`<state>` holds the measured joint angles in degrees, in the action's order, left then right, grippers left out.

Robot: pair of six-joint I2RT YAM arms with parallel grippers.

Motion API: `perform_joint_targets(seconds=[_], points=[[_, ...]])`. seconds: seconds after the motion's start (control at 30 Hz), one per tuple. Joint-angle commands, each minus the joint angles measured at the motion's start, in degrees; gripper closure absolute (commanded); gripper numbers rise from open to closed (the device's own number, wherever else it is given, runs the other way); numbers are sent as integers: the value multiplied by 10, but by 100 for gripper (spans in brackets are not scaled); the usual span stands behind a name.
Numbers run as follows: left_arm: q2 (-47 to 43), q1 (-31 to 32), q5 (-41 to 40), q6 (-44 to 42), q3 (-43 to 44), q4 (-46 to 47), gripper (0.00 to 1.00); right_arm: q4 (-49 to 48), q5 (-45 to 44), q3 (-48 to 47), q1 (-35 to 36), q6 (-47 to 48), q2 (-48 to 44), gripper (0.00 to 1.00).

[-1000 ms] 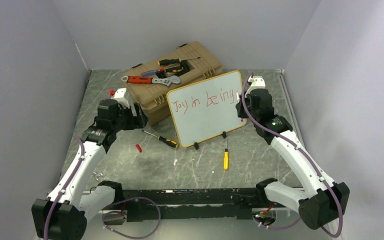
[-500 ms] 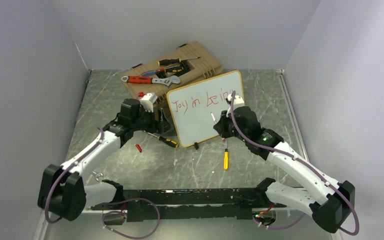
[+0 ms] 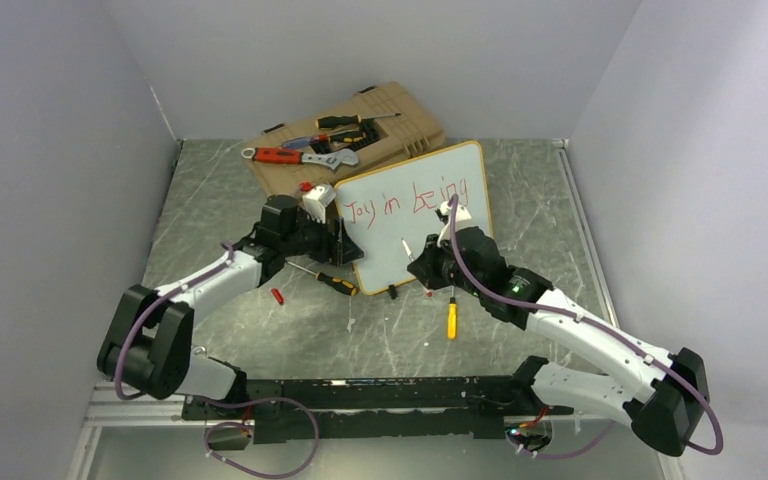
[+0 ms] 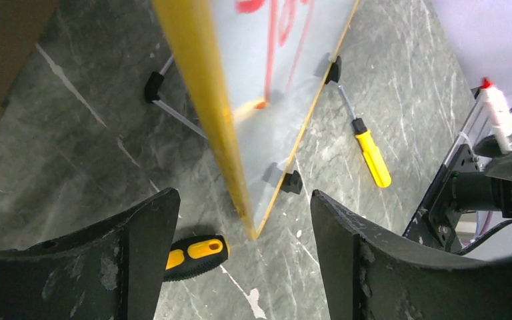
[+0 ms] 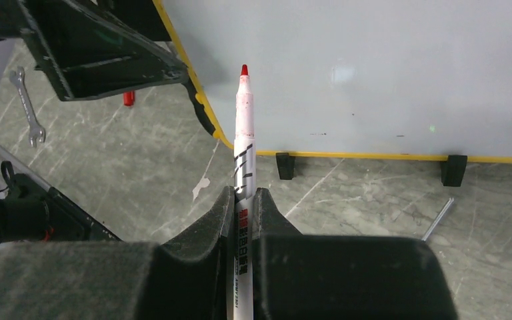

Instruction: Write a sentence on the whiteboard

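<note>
Top external view: a grey marbled table (image 3: 210, 200) is shown, a ribbed tan toolbox (image 3: 400, 115) at its back, a red-handled wrench (image 3: 295, 156) laid on top. In front, the yellow-framed whiteboard (image 3: 390, 230) is stood on black feet, the sentence (image 3: 415, 200) "Joy in being" written in red. One side edge is straddled by the left gripper (image 4: 243, 220), jaws apart; a white red-tipped marker (image 5: 243, 127) is clamped by the right gripper (image 5: 242, 200).

The right claw (image 5: 242, 201) grips a red-tipped marker (image 5: 243, 127) near the whiteboard (image 5: 387, 73).

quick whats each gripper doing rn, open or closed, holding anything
left gripper: open, straddling the side edge of the whiteboard, not clamped on it
right gripper: closed, holding the red marker
</note>
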<state>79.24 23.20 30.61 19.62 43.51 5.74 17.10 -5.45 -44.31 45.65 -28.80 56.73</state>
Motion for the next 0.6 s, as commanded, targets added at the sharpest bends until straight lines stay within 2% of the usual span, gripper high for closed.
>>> perform_joint_targets(seconds=[0.0, 0.1, 0.2, 0.57], points=[[50, -12, -22, 11, -5, -2, 22, -32, -10, -6, 4, -7, 6, 100], [64, -11, -4, 15, -4, 19, 23, -31, -23, 2, 4, -8, 6, 100], [74, -10, 14, 16, 1, 39, 28, -36, -31, 10, 4, -5, 3, 100], [78, -10, 17, 17, 6, 48, 38, -44, -18, -10, 4, 25, 53, 100]])
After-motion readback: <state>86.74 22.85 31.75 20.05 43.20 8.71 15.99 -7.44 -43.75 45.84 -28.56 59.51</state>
